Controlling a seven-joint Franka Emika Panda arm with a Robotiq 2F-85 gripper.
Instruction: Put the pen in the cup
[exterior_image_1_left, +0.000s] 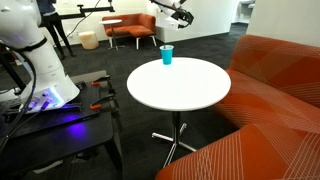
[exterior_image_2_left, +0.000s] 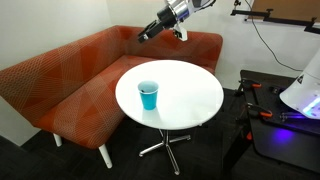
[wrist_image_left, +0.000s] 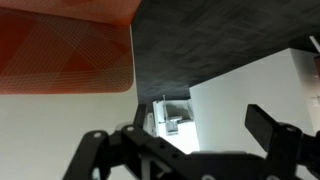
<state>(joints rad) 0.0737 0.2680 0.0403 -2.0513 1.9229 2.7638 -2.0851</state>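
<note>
The blue cup (exterior_image_1_left: 166, 55) (exterior_image_2_left: 148, 96) stands upright on the round white table (exterior_image_1_left: 190, 90) (exterior_image_2_left: 190, 95), near its edge, and looks empty. My gripper (exterior_image_1_left: 183, 16) (exterior_image_2_left: 145, 33) hangs high in the air, well away from the cup and above the back of the orange sofa (exterior_image_2_left: 70, 70). In the wrist view the gripper (wrist_image_left: 180, 140) is open, one dark finger (wrist_image_left: 270, 125) stands at the right, and nothing lies between the jaws. The pen is not visible in any view.
The orange sofa (exterior_image_1_left: 280, 90) wraps around the table's side. The robot base (exterior_image_1_left: 35, 70) (exterior_image_2_left: 305, 95) sits on a dark cart (exterior_image_1_left: 60, 125) next to the table. An orange chair (exterior_image_1_left: 130, 28) and a stool (exterior_image_1_left: 88, 40) stand far behind on dark carpet.
</note>
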